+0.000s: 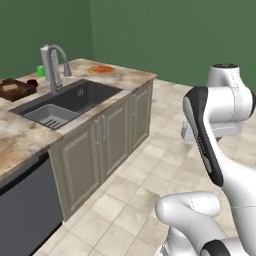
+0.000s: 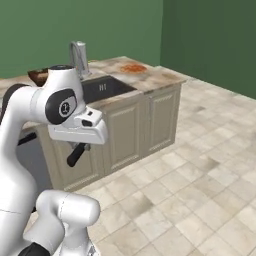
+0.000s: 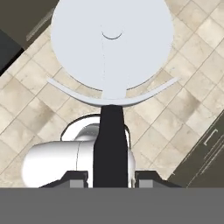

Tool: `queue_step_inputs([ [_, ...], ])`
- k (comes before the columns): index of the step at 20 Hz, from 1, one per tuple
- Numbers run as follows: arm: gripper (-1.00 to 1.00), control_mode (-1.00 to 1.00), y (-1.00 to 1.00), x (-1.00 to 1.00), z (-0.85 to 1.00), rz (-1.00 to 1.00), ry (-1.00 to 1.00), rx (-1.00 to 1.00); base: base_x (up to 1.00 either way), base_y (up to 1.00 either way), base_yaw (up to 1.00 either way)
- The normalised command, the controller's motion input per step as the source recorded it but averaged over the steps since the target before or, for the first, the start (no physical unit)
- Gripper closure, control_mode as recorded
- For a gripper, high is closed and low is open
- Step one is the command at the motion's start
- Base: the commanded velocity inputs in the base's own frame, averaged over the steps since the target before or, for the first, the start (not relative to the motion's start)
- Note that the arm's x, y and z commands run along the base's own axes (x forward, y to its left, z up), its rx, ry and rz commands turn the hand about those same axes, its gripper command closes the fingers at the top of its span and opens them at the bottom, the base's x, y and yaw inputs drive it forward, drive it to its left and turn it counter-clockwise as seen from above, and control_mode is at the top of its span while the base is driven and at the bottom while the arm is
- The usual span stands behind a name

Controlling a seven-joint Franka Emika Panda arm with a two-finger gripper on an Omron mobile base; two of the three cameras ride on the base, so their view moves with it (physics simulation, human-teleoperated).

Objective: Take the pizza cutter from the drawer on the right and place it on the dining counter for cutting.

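My gripper (image 3: 111, 177) is shut on the pizza cutter's slim black handle (image 3: 110, 140). Its round silver-grey wheel blade (image 3: 111, 43) stands ahead of the fingers, over the tiled floor. In the right base view the gripper (image 2: 80, 146) hangs under the white hand in front of the cabinets, and the black handle (image 2: 75, 154) sticks out below it. The dining counter (image 1: 125, 75) with its dark sink (image 1: 65, 102) and curved faucet (image 1: 52, 62) lies to the left, away from the hand. The drawer is out of view.
A pizza (image 1: 101, 69) lies on the counter's far end. A brown cutting board (image 1: 15, 89) and a green cup (image 1: 41, 71) sit to the left of the faucet. Beige cabinet doors (image 1: 117, 132) and a dark appliance front (image 1: 25, 210) face the tiled floor (image 1: 145, 185).
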Motion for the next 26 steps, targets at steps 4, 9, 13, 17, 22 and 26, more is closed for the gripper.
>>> queue_step_inputs([
  [4,1.0,1.0,0.0,0.0,0.0,0.0,0.0,0.0,1.0,-0.92,0.43],
  [9,1.0,1.0,0.0,0.0,0.0,0.0,0.0,0.0,1.0,-1.0,0.37],
  [13,1.0,1.0,0.0,0.0,0.0,0.0,0.0,0.0,0.96,-1.0,0.34],
  [17,1.0,1.0,0.0,0.0,0.0,0.0,0.0,0.0,0.88,-1.0,0.3],
  [22,1.0,1.0,0.0,0.0,0.0,0.0,0.0,0.0,0.83,-1.0,0.29],
  [26,1.0,1.0,0.0,0.0,0.0,0.0,0.0,0.0,0.79,-1.0,0.3],
])
